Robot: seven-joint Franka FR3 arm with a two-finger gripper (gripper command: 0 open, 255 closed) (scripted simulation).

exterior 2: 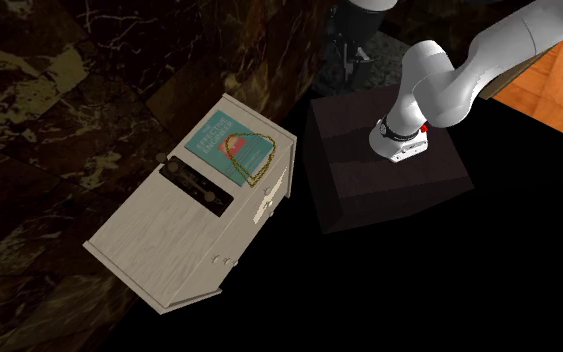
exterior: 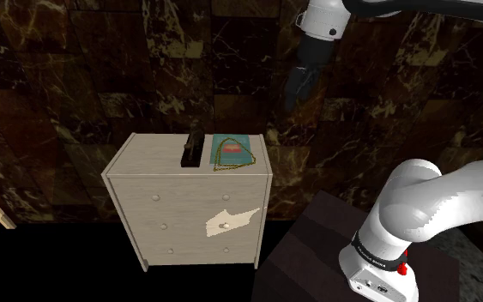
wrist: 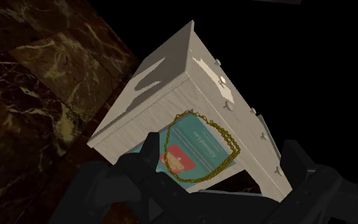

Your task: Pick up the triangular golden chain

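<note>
So the biggest thing here is the dark marble wall [exterior: 76, 69] with pale veins, taking up the whole background. Next is the white arm [exterior: 419, 214], which sits on its dark box stand [exterior 2: 389, 180] and arcs up over the scene. Right next to the stand, against the wall, is a pale wood-look dresser [exterior: 153, 156] with little round knobs and a white blotch on its front.

On top of the dresser, at the end nearer the stand, is a teal book [exterior 2: 209, 138] lying flat with a red patch on its cover. Just beside the book, toward the middle of the top, is a black oblong object [exterior: 194, 148]. Can't really tell what it is.

The golden chain [wrist: 233, 145] is a roughly triangular loop draped on the book, with one corner spilling over the book's edge onto the dresser top near the front.

The claw [exterior: 292, 99] hangs in the air well above the dresser, up and to the shoulder view's right of the chain. In the wrist view its black fingers [wrist: 147, 153] are spread apart with nothing clasped, and the chain shows in the gap between them far below.
</note>
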